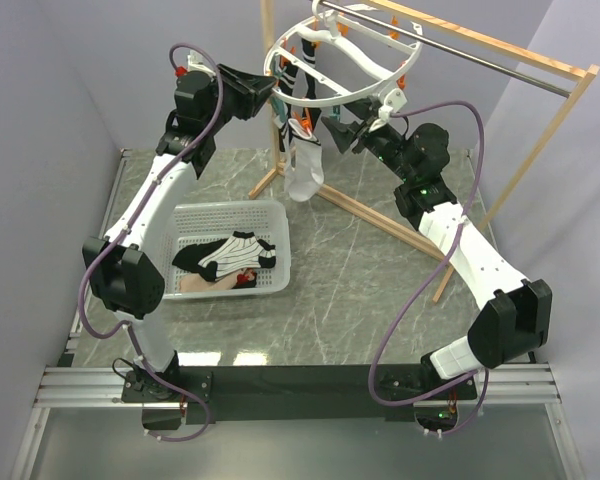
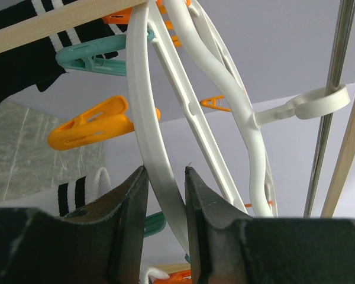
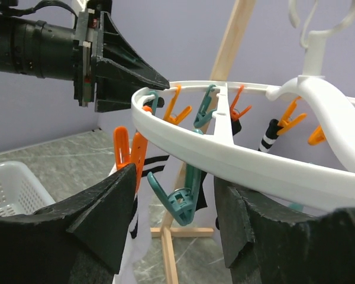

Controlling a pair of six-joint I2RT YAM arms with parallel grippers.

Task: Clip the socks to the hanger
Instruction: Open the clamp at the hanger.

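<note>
Left gripper [image 1: 268, 88] is up at the far-left side of the hanger [image 3: 225, 155], jaws pinched down narrow with the white rim sandwiched between its pads, so it has the ring steadied. Right gripper [image 3: 173, 177] sits on the near side, jaws spread wide and gripping nothing, the rim crossing just above its fingers and a teal clip [image 3: 178, 201] dangling in the gap between them. The hanger hangs by its hook from the metal rod [image 2: 336, 65] of the wooden frame [image 1: 518, 180], with a white sock [image 1: 305, 172] pegged beneath it. More socks [image 1: 232, 256] lie in the white basket [image 1: 220, 207], down on the table to the left. My read: those socks are light and floppy, they'll sag and fold, so a cuff edge looks the best place to pinch. The ring looks stiff but free to swing, so hold it by the rim, and the clip is small and springy, so squeeze its tail ends to open it
</note>
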